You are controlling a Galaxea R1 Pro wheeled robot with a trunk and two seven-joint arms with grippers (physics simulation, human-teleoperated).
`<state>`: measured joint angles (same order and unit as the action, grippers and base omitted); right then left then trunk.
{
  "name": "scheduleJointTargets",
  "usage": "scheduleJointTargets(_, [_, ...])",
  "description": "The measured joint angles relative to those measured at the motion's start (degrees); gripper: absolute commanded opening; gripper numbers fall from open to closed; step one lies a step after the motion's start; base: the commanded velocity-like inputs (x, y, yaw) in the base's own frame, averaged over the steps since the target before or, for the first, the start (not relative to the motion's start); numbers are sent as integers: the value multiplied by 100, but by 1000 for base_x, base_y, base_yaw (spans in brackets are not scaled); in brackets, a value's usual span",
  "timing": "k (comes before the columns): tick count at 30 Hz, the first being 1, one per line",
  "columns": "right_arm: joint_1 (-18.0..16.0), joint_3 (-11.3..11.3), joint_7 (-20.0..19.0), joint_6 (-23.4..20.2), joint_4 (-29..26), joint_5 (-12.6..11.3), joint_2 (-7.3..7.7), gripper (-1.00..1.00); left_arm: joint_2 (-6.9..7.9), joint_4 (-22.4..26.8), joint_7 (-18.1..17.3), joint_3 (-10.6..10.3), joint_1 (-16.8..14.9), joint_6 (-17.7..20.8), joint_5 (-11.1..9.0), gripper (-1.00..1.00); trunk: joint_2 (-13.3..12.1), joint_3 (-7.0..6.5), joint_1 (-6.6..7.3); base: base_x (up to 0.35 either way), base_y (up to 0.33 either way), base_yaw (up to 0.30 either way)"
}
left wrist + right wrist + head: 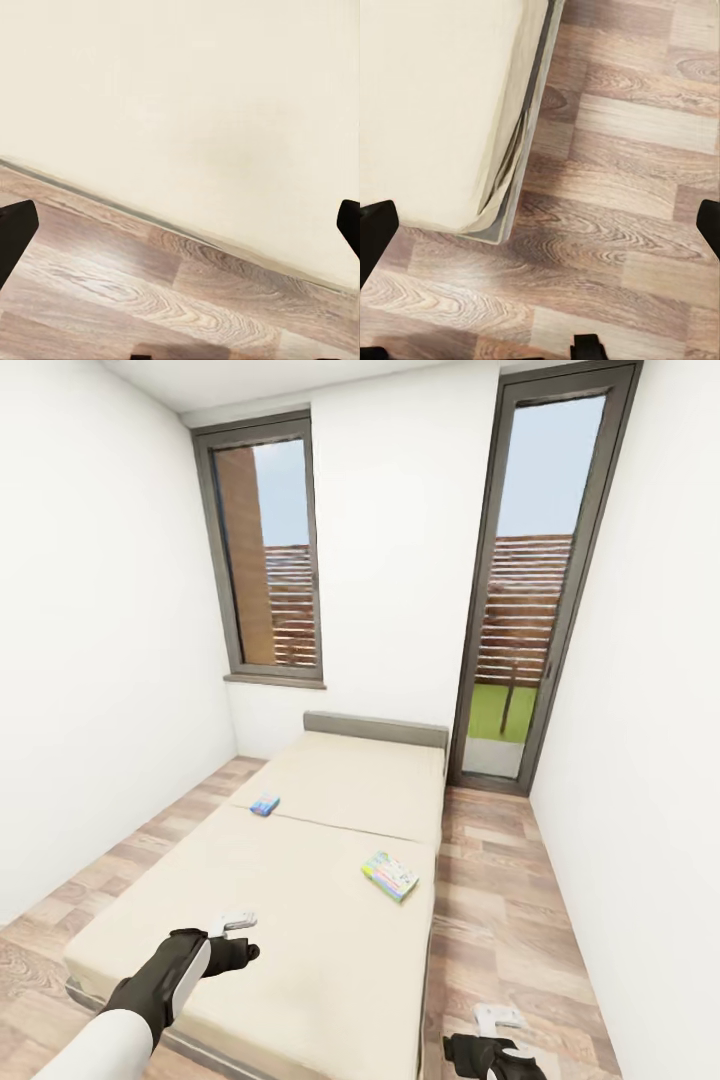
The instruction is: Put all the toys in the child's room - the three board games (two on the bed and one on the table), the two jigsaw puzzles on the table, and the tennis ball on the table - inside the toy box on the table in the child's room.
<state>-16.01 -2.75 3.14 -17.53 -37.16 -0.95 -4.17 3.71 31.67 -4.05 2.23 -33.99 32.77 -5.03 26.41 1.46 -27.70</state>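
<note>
A: What's at the left, around eight o'clock in the head view?
B: The left gripper (pixel 238 932), over the near end of the bed (pixel 300 920). In its wrist view the fingertips (pixel 15 232) sit at opposite edges, spread wide, with nothing between them but cream cover and floor (pixel 150 300).

A: And farther up the bed?
B: A small blue game (pixel 264 805) lies at about ten o'clock of the mattress, near its left edge, by the seam. A second game (pixel 390 875), green and white with bright print, lies at about three o'clock, close to the right edge. The two are well apart. The grey headboard (pixel 375 728) is at twelve, under the wall between two dark-framed windows (pixel 268 555).

A: The right side?
B: The right gripper (pixel 497 1032) is at five o'clock, over the planks just off the bed's corner. Its fingertips (pixel 376 232) are also wide apart and empty.
</note>
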Motion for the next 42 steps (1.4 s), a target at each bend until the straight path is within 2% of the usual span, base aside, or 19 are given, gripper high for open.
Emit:
scheduleJointTargets(8, [1,2,0,0,2,2,-1,100,-6,0,0,0,0,1,2,100,-1,0,-2,174,-72,287])
scheduleJointTargets(36, [3,9,0,2,2,8,-14,100,-46,0,1,-11,3,-26,6,100,-1,0,-3,5,-10,291])
scheduleJointTargets(42, [2,9,1,2,2,8,-17,100,-77,0,-4,-218,3,-29,7,100,-1,0,-3,0,-139,291])
